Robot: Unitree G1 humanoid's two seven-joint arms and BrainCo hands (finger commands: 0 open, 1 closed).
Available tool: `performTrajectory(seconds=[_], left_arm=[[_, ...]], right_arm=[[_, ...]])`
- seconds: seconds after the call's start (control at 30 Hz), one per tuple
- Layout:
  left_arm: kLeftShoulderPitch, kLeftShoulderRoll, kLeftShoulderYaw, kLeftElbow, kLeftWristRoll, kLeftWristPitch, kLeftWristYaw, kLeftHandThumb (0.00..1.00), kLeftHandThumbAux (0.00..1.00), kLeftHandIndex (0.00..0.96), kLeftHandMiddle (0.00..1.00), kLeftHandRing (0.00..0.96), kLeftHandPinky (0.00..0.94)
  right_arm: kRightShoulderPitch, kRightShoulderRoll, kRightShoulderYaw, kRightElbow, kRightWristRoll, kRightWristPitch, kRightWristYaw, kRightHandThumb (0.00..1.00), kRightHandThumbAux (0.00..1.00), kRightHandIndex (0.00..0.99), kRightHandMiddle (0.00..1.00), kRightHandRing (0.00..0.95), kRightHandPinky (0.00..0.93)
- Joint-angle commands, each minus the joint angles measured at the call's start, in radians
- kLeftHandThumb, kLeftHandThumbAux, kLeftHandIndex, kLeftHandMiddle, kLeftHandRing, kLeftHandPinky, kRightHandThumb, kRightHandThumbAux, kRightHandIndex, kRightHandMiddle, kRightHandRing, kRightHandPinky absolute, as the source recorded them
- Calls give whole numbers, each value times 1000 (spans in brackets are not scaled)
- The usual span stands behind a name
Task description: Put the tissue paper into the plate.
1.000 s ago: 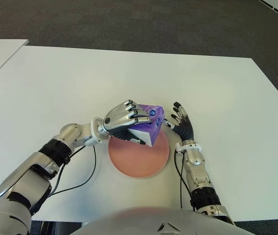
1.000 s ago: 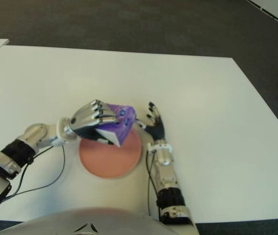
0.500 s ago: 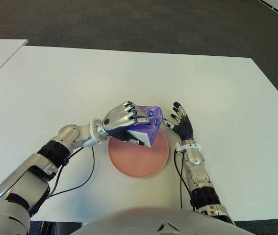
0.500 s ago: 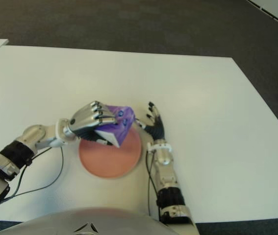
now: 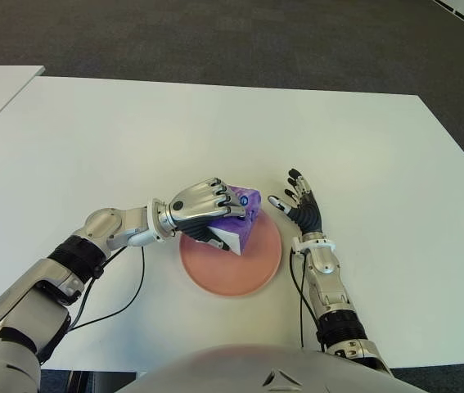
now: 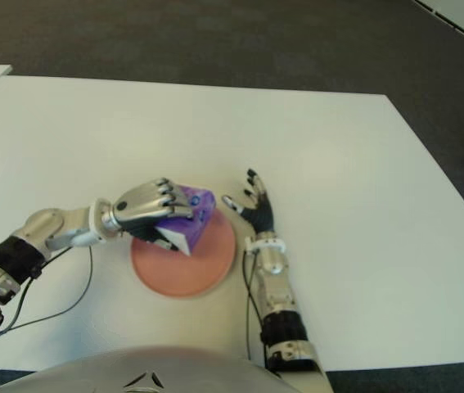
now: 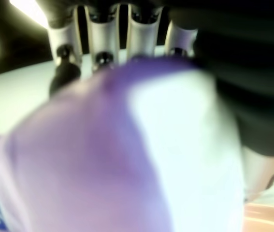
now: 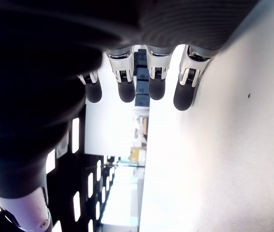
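Over the far left part of the pink plate (image 5: 244, 270), on the white table (image 5: 133, 139): the purple-and-white tissue paper (image 5: 241, 219) pack, clamped from above in the left hand (image 5: 200, 211), fingers (image 5: 215, 191) curled across its purple top and thumb tucked below, one white corner dipping toward the plate. Whether touching the plate yet, not to be told from either eye view. Filling the left wrist view, the same pack, soft-edged wrapper pressed right up against the palm. Beside the plate, on its right, the right hand (image 5: 299, 206), fingers spread and holding nothing, palm turned toward the pack. Judged from the look of it: a light thing, a thin film wrapper round a soft stack, likely to dent and crease under pressure and a little slick on the outside. Best held across the broad faces, as seen, with only modest squeeze, since more would merely crush it. Nothing fragile in it, so a short drop onto the plate unlikely to harm; a tilted release, though, likely to tip it over.
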Motion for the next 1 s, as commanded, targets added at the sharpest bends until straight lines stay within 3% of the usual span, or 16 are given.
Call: performTrajectory(seconds=[0.03, 0.07, 0.13, 0.37, 0.63, 1.0], left_arm=[[17, 75, -6, -69, -121, 6, -297, 433, 614, 240, 314, 265, 229], [18, 85, -5, -85, -138, 10, -337, 364, 596, 185, 232, 181, 146], [25, 123, -9, -147, -202, 36, -463, 269, 575, 119, 144, 96, 74], [48, 156, -4, -245, -326, 114, -683, 46, 499, 10, 13, 6, 4], [82, 166, 37, -327, -400, 170, -823, 2, 440, 0, 0, 0, 0], [117, 144, 102, -373, -439, 200, -938, 0, 451, 0, 0, 0, 0]], right_arm=[[40, 4, 4, 52, 4, 46, 2, 108, 736, 0, 26, 27, 63], [41, 4, 4, 51, 4, 45, 3, 109, 737, 0, 26, 27, 62], [42, 3, 4, 50, 5, 43, 6, 112, 742, 1, 26, 27, 62], [47, 0, 3, 42, 13, 40, 19, 123, 760, 3, 25, 28, 62], [50, 1, 3, 38, 16, 40, 26, 134, 766, 6, 25, 30, 66], [53, 3, 3, 29, 13, 46, 28, 139, 759, 8, 22, 29, 63]])
